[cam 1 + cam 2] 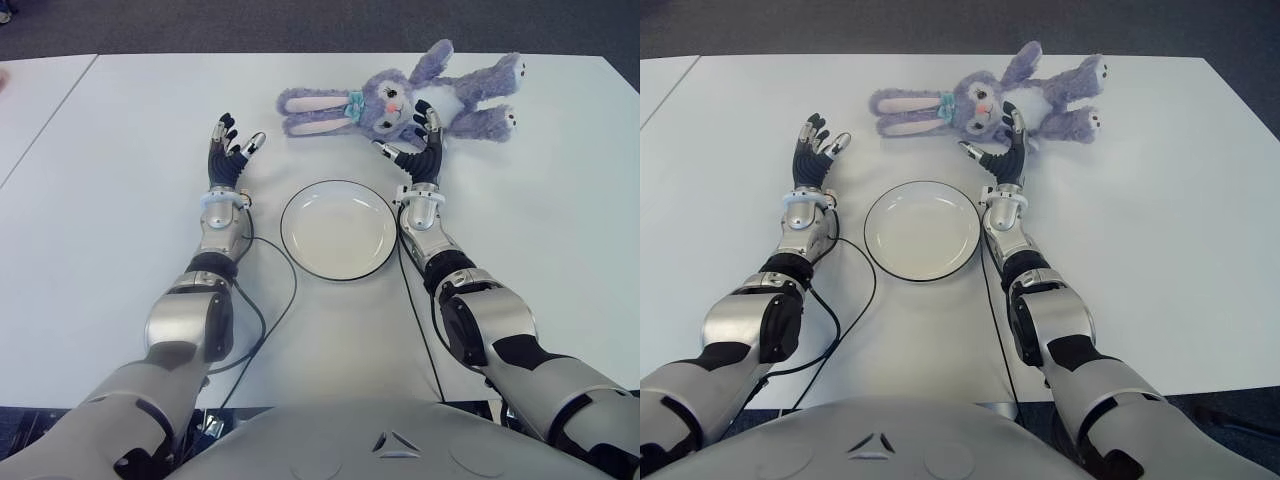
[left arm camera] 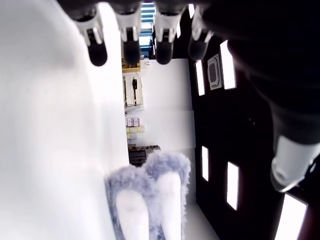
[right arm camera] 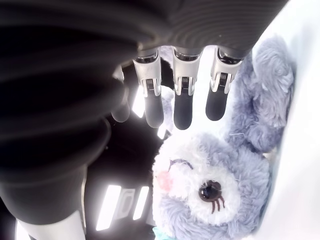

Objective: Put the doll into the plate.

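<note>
A purple plush bunny doll (image 1: 400, 98) lies on its back across the far middle of the white table (image 1: 120, 250), long ears pointing to my left. An empty white plate (image 1: 338, 229) sits nearer to me, between my two hands. My right hand (image 1: 415, 145) is open, fingers spread, just in front of the doll's head and right of the plate; the right wrist view shows the fingers (image 3: 182, 105) above the doll's face (image 3: 210, 192), holding nothing. My left hand (image 1: 230, 148) is open, left of the plate, apart from the doll's ears (image 2: 150, 200).
A black cable (image 1: 265, 320) loops on the table between my left arm and the plate. A seam splits the table from a second tabletop (image 1: 35, 100) at my far left. Dark carpet (image 1: 300, 25) lies beyond the far edge.
</note>
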